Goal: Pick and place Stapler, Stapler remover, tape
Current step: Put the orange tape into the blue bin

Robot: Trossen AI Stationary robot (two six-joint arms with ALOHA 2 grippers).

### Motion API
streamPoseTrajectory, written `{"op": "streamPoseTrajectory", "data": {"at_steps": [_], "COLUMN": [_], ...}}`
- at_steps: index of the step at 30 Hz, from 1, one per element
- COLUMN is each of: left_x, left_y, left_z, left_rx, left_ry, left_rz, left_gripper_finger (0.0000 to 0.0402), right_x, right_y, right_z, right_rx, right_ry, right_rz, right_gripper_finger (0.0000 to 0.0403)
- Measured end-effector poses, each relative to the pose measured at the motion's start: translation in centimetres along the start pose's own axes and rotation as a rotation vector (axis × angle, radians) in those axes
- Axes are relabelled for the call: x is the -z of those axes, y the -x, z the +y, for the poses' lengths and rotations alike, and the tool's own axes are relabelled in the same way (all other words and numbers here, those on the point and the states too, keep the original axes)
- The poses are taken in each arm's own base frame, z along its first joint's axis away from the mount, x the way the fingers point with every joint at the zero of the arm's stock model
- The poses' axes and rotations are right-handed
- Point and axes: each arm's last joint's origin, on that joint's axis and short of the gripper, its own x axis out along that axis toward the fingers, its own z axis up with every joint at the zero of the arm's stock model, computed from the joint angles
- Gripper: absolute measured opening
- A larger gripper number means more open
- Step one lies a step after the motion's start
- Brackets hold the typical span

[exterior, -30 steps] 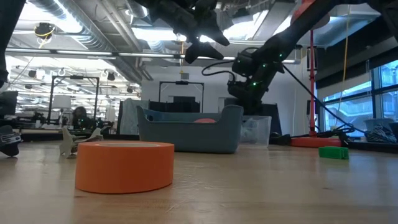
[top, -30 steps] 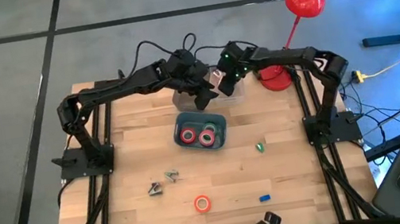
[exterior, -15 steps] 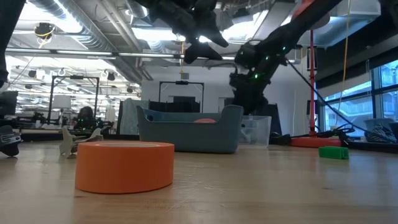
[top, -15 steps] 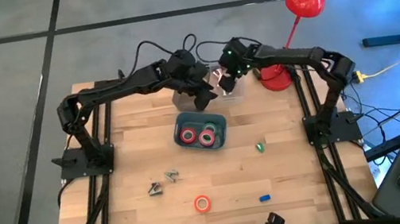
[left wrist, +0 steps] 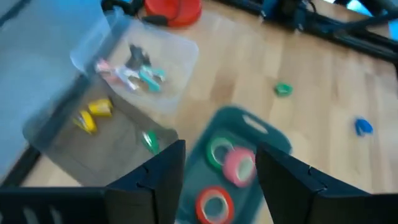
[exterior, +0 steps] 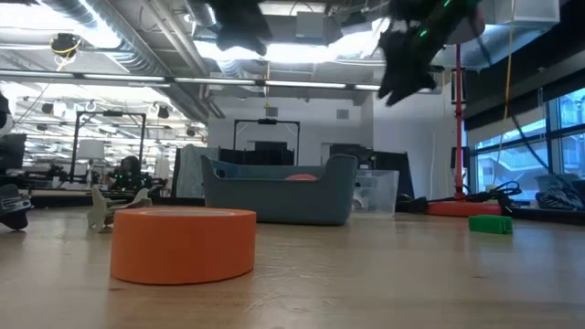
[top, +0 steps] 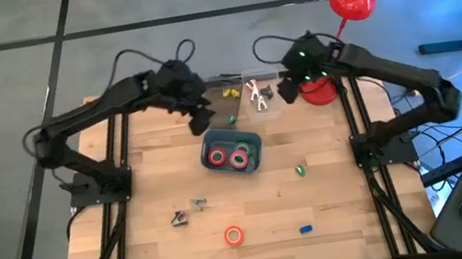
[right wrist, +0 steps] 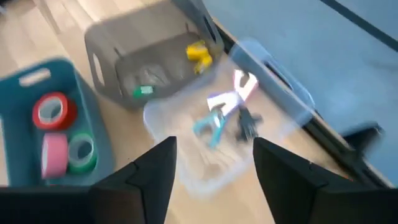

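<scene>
The tape rolls lie in the blue bin: one red, one pink, one green. A further orange roll lies flat on the table near its near edge. Staple removers lie in the clear bin, and two more lie on the bare table. Small yellow objects lie in the grey bin. My left gripper hangs open, high above the blue bin's far left corner. My right gripper is open too, raised beside the clear bin's right side.
A red desk lamp's base stands just right of my right gripper. A green block and a blue block lie on the table's right half. Open wood stretches across the middle of the table and along its near edge.
Both grippers have drawn apart from above the far bins and risen. The left has swung toward the table's left, the right toward its right and the lamp. The bins and their contents have stayed in place.
</scene>
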Motion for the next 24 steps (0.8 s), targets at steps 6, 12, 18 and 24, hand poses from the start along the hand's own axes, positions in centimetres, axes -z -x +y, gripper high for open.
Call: {"op": "streamPoseTrajectory", "data": {"at_steps": [6,12,18,24], "left_x": [5.7,11.0,14.8,16.7], "left_y": [2.1,3.3,3.4,1.5], "left_z": [-1.3,-2.9,-4.9,-8.4], "left_rx": [0.039,0.111,0.184,0.33], "left_ry": [0.125,0.311,0.39,0.342], "left_rz": [0.059,0.083,0.172,0.191], "left_gripper_finger": [0.0173,0.0169,0.0169,0.0169], "right_x": [3.0,5.3,6.4,7.0], "right_y": [4.7,7.6,9.0,9.4], "right_z": [1.5,2.0,2.1,2.7], "right_rx": [0.086,0.099,0.12,0.08], "right_ry": [-0.06,-0.138,-0.158,-0.156], "right_rz": [0.066,0.113,0.12,0.149], "right_gripper_finger": [0.0206,0.0206,0.0206,0.0206]}}
